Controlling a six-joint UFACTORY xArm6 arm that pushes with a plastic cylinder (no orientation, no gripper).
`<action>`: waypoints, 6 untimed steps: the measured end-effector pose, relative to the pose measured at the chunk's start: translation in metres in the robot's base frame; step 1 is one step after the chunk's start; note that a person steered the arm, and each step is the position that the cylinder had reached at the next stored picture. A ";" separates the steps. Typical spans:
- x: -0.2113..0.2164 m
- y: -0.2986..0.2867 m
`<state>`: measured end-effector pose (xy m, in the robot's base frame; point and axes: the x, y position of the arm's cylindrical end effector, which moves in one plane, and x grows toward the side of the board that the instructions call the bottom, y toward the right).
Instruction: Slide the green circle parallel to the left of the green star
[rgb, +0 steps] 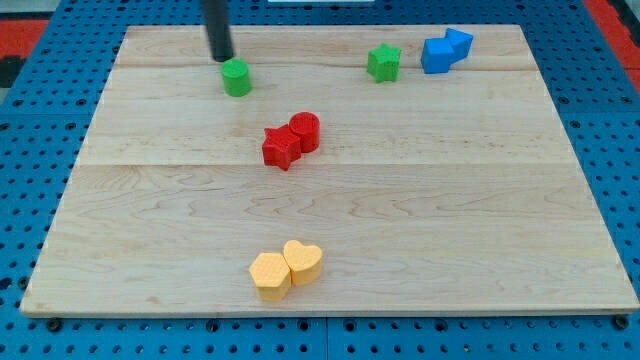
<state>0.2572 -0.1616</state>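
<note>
Rod held near-vertical at the view's top, entering from above; my tip (222, 58) is set just up-left of the green circle (237, 77), touching or nearly so. No gripper is fitted, so nothing is grasped. Green circle stands upright on the wooden board (450, 220), well to the view's left of the green star (383, 63) and slightly lower; being round, no long axis is seen. Counted: two green blocks, two blue blocks (445, 50), red star (281, 148) touching red cylinder (306, 131), two yellow blocks (286, 268).
</note>
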 end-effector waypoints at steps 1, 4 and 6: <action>0.019 -0.031; 0.042 0.008; -0.008 0.101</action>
